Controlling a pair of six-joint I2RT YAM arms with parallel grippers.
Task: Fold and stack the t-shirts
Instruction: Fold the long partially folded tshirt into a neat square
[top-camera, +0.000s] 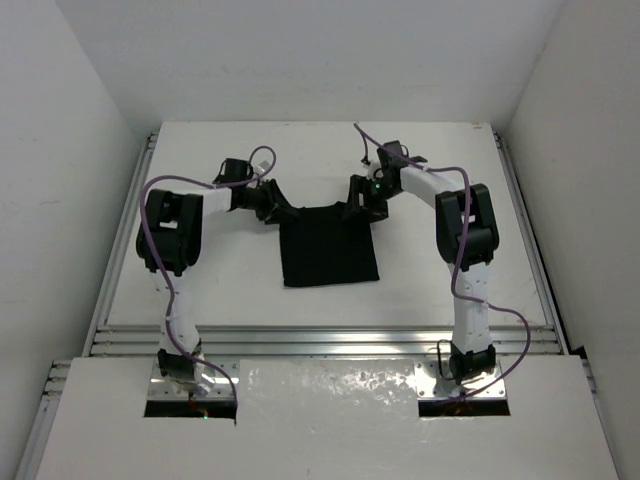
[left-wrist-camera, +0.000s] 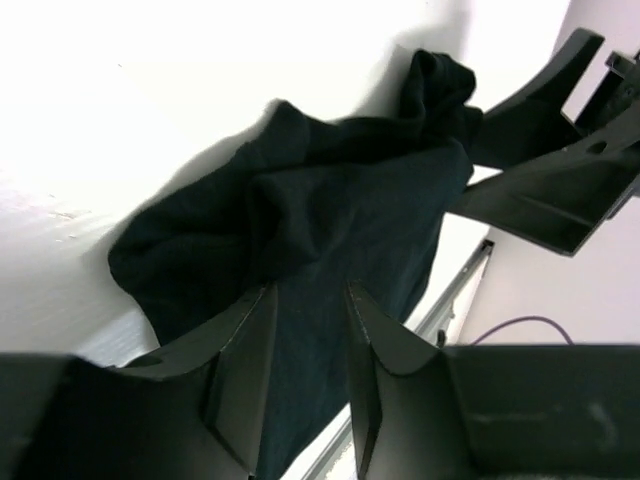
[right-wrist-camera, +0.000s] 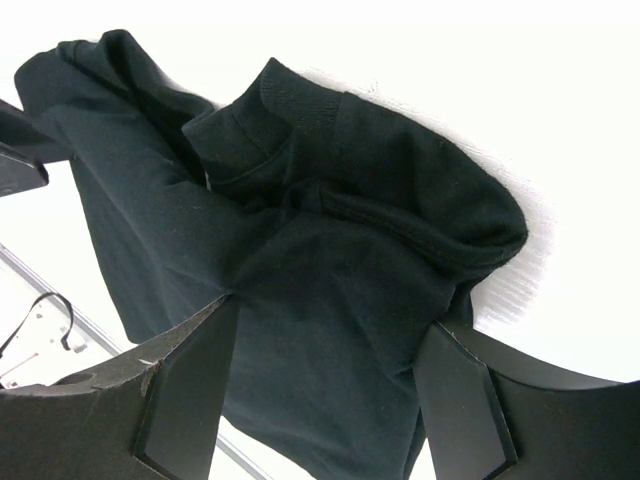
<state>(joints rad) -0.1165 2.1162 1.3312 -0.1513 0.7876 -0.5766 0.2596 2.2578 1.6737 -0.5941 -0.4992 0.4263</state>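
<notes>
The plain black t-shirt (top-camera: 328, 245) lies on the white table as a folded, roughly square block with bunched cloth along its far edge. My left gripper (top-camera: 283, 212) is at its far left corner and my right gripper (top-camera: 352, 210) at its far right corner. In the left wrist view the t-shirt (left-wrist-camera: 330, 220) fills the narrow gap of the left gripper (left-wrist-camera: 309, 290), whose fingers stand slightly apart. In the right wrist view the right gripper (right-wrist-camera: 335, 312) is wide open over the rumpled t-shirt (right-wrist-camera: 360, 200), collar and hem folds showing.
The white table (top-camera: 200, 290) is boxed in by white walls on three sides. Metal rails (top-camera: 330, 340) run along its near edge. Purple cables (top-camera: 170, 185) loop over both arms. The right gripper's fingers (left-wrist-camera: 560, 170) show at the upper right of the left wrist view.
</notes>
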